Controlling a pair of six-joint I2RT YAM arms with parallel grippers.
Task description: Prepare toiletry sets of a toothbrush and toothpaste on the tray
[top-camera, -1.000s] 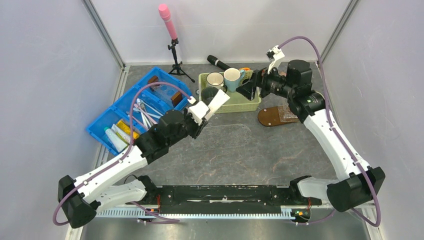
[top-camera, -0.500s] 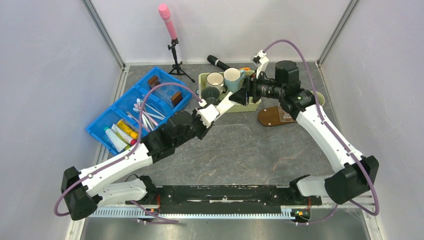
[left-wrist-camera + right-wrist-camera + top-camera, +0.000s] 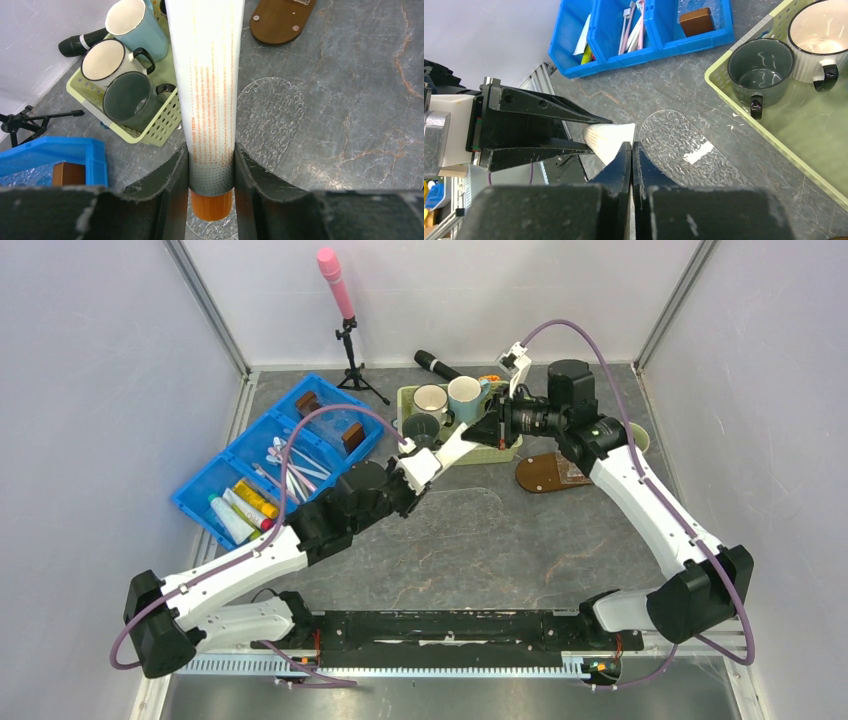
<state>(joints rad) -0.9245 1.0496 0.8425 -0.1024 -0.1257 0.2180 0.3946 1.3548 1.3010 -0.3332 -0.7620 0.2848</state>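
At centre frame, the left gripper (image 3: 210, 172) clamps a white toothpaste tube (image 3: 209, 100) near its orange cap (image 3: 211, 206); the right gripper (image 3: 631, 151) pinches the tube's flat end above the tabletop (image 3: 520, 540).

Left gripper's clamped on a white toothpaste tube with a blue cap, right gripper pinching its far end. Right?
No: the cap is orange, not blue, as the left wrist view shows. The rest holds: the left gripper clamps the white toothpaste tube near the cap, and the right gripper pinches its far end.
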